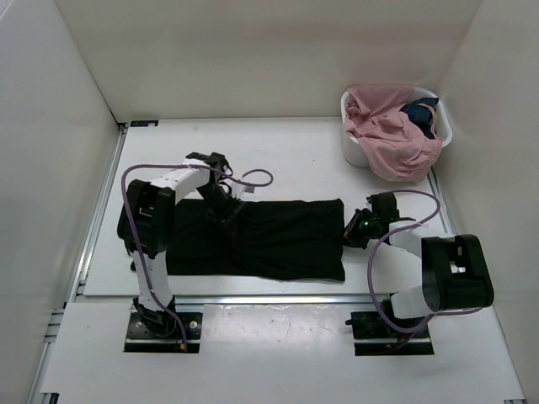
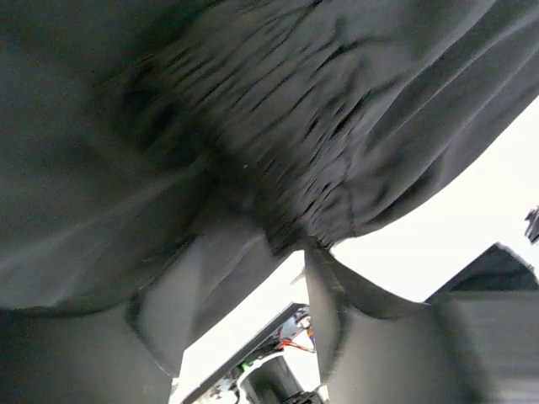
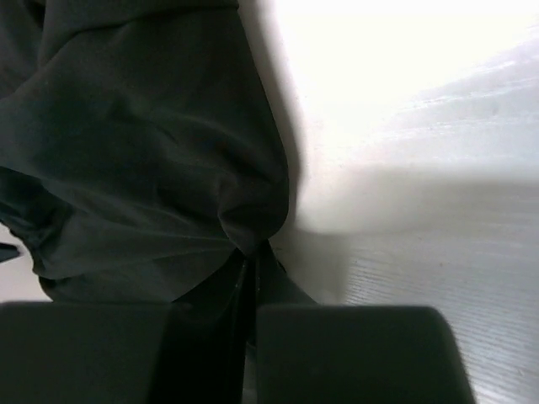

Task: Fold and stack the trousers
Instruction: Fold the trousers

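Note:
The black trousers (image 1: 286,240) lie spread flat across the middle of the table, long side running left to right. My left gripper (image 1: 226,212) is over their left part. In the left wrist view its jaws (image 2: 290,248) are open at the gathered elastic waistband (image 2: 253,126), which bunches at the tips. My right gripper (image 1: 352,229) is at the trousers' right edge. In the right wrist view it (image 3: 253,261) is shut on a pinch of the black fabric (image 3: 126,151), with folds radiating from the tips.
A white basket (image 1: 349,105) stands at the back right, holding a pink garment (image 1: 387,135) and a small dark blue garment (image 1: 421,114). White walls enclose the table on the left, back and right. Purple cables loop off both arms.

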Available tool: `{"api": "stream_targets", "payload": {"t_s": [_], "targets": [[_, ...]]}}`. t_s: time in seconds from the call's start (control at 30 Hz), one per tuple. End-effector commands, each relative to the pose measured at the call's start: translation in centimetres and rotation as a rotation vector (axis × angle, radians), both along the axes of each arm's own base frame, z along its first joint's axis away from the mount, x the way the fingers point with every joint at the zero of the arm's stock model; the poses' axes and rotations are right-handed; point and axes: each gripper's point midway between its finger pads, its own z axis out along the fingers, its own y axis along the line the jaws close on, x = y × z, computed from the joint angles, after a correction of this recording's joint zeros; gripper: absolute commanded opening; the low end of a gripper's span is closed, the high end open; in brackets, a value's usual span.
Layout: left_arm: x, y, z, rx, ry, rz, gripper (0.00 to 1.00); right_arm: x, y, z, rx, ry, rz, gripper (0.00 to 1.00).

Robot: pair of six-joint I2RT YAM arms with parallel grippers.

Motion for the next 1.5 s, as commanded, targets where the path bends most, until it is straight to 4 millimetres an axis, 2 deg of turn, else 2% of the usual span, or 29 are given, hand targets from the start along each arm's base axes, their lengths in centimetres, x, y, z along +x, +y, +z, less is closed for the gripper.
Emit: {"api": "stream_targets", "payload": {"t_s": [0.0,0.07,0.1,0.13,0.17,0.2,0.23,0.27,0.3,0.33,0.4,0.43,0.47,0.53,0.57,0.67,0.7,0.73,0.77,0.83,0.87,0.9,0.97,1.0,1.1,1.17,1.27,1.37,1.47], "targets": [[3.0,2.1,3.9,-0.042,-0.156,0.093,0.64,0.8,-0.3,1.0,-0.023,-0.011,-0.016,0.00],[3.8,4.9,4.2,-0.009,-0.170,0.169,0.68,2.0,-2.0,2.8,-0.070,-0.051,-0.059,0.00],[3.9,5.9,4.4,0.014,-0.185,0.200,0.68,1.1,-2.8,3.0,-0.096,-0.007,-0.071,0.00],[3.8,7.2,3.9,0.057,-0.178,0.230,0.70,2.2,-4.0,5.2,-0.112,-0.059,-0.103,0.00],[4.2,9.4,3.6,0.138,-0.202,0.265,0.70,2.2,-4.9,6.0,-0.142,-0.078,-0.096,0.00],[3.5,10.4,3.0,0.184,-0.192,0.282,0.70,1.2,-6.3,6.5,-0.168,-0.029,-0.120,0.00],[3.3,11.1,2.4,0.223,-0.195,0.280,0.70,2.0,-7.4,8.7,-0.201,-0.078,-0.139,0.00],[3.2,12.0,2.2,0.258,-0.205,0.300,0.70,1.8,-8.3,9.6,-0.229,-0.094,-0.118,0.00],[2.9,13.0,1.6,0.313,-0.205,0.296,0.70,0.4,-9.8,10.0,-0.259,-0.035,-0.142,0.00],[3.1,13.2,1.5,0.325,-0.218,0.297,0.70,0.1,-10.7,11.0,-0.285,-0.036,-0.143,0.00],[2.8,13.0,1.0,0.315,-0.194,0.294,0.70,0.7,-13.0,14.6,-0.392,-0.087,-0.138,0.00],[2.7,12.7,1.0,0.297,-0.190,0.295,0.70,-0.4,-13.4,15.7,-0.421,-0.057,-0.122,0.00],[2.9,12.1,0.9,0.278,-0.186,0.278,0.70,0.7,-13.7,18.8,-0.448,-0.126,-0.118,0.00],[2.9,10.1,0.8,0.214,-0.159,0.240,0.70,1.0,-12.8,20.8,-0.451,-0.141,-0.075,0.00],[3.0,9.3,0.8,0.187,-0.152,0.231,0.70,2.1,-11.3,23.3,-0.432,-0.216,-0.050,0.00],[3.7,5.5,1.1,0.033,-0.100,0.207,0.70,3.8,-6.9,24.5,-0.401,-0.223,0.020,0.00],[3.4,4.4,1.4,-0.016,-0.070,0.192,0.70,4.4,-2.5,24.7,-0.399,-0.235,0.114,0.00],[3.7,2.9,1.4,-0.062,-0.058,0.161,0.70,4.9,-0.9,24.4,-0.439,-0.236,0.144,0.00],[3.7,2.4,1.1,-0.061,-0.052,0.145,0.71,4.2,3.3,24.0,-0.418,-0.247,0.251,0.00],[3.6,1.7,0.6,-0.068,-0.039,0.117,0.71,5.0,7.9,21.7,-0.405,-0.187,0.312,0.00],[3.8,1.2,0.1,-0.066,-0.031,0.104,0.71,4.1,11.2,21.1,-0.385,-0.193,0.386,0.00],[4.0,1.1,0.0,-0.066,-0.030,0.104,0.71,4.7,13.1,19.5,-0.401,-0.169,0.407,0.00],[4.9,1.2,-0.6,-0.046,-0.038,0.101,0.71,4.1,16.7,18.1,-0.391,-0.167,0.445,0.00],[5.1,1.2,-0.7,-0.046,-0.038,0.101,0.71,4.2,17.9,16.4,-0.399,-0.136,0.453,0.00],[5.7,1.2,-1.1,-0.030,-0.036,0.108,0.71,3.8,20.7,13.8,-0.375,-0.085,0.453,0.00],[5.8,1.2,-1.4,-0.029,-0.032,0.108,0.72,3.7,21.5,12.5,-0.373,-0.066,0.463,0.00],[5.9,1.0,-2.1,-0.032,-0.009,0.110,0.72,3.4,23.4,12.3,-0.345,-0.075,0.505,0.00],[6.4,0.8,-2.1,-0.036,-0.018,0.109,0.72,3.4,23.6,11.9,-0.356,-0.062,0.554,0.00],[7.3,1.1,-2.1,-0.012,-0.045,0.106,0.72,1.9,24.9,11.2,-0.321,-0.035,0.646,0.03]]}}
